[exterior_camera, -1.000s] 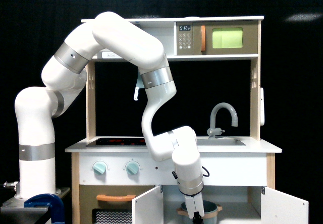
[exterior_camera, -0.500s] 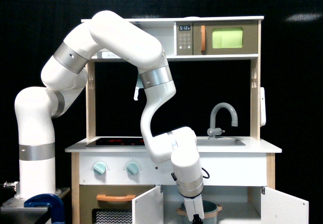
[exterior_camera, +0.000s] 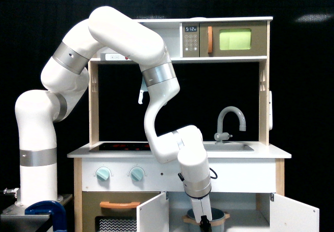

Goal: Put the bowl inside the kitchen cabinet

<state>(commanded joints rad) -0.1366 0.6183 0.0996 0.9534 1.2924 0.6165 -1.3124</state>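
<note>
Raising my gripper [exterior_camera: 204, 222] w/ the bowl [exterior_camera: 217, 217] just behind it, inside the kitchen cabinet [exterior_camera: 250, 211]. Cabinet doors open. Jaw state: can't tell.

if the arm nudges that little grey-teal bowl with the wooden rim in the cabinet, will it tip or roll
The small grey-teal bowl with tan wooden rim looks squat and upright, so it would probably slide, not tip. It seems rigid. Its projecting rim could catch.
</note>
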